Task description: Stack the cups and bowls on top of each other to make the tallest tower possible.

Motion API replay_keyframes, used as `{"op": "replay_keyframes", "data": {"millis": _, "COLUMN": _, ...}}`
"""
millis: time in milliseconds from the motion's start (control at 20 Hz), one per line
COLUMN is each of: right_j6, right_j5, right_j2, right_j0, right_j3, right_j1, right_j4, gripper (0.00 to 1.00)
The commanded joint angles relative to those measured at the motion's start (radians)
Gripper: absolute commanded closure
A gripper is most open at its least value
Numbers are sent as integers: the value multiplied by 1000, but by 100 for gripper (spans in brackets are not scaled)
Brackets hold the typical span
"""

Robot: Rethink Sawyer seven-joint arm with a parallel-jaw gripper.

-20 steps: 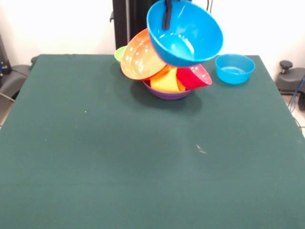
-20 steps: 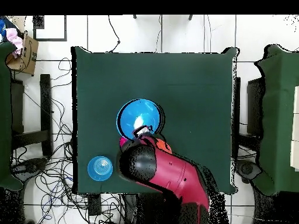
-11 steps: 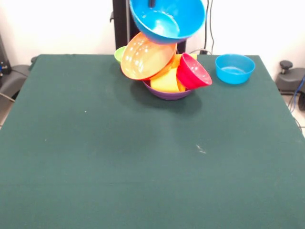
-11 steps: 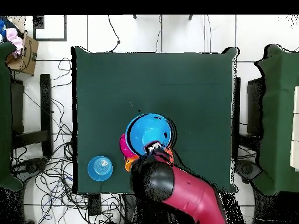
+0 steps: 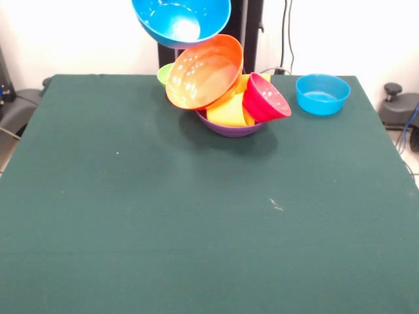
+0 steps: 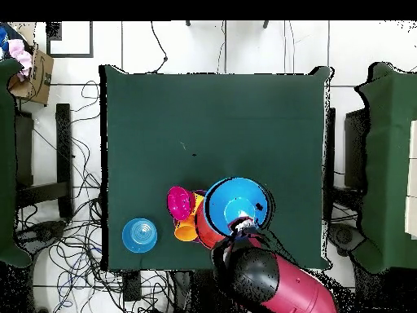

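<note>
Green-clothed table (image 5: pixel 196 229) amid floor cables (image 6: pixel 73 244), white wall behind; claw state impossible to tell.

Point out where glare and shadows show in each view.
Front view: bright glare spots inside the large blue bowl held aloft and on the tilted orange bowl; a soft shadow darkens the table in front of the purple bowl. Overhead view: flat light, a pale highlight in the large blue bowl, no clear shadows.
</note>
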Motion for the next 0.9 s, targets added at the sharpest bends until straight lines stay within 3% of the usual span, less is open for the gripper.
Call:
{"op": "replay_keyframes", "data": {"millis": 50, "right_j6": -66, "right_j5": 7, "right_j2": 80, "right_j0": 26, "right_j3": 67, "right_j1": 13, "right_j4": -98, "gripper": 100}}
{"op": "replay_keyframes", "data": {"millis": 650, "right_j6": 44, "right_j5": -159, "right_j2": 148, "right_j0": 50, "right_j3": 128, "right_j1": 97, "right_j4": -47, "gripper": 100}}
{"op": "replay_keyframes", "data": {"millis": 900, "right_j6": 39, "right_j5": -235, "right_j2": 168, "right_j0": 17, "right_j3": 146, "right_j1": 140, "right_j4": -59, "gripper": 100}}
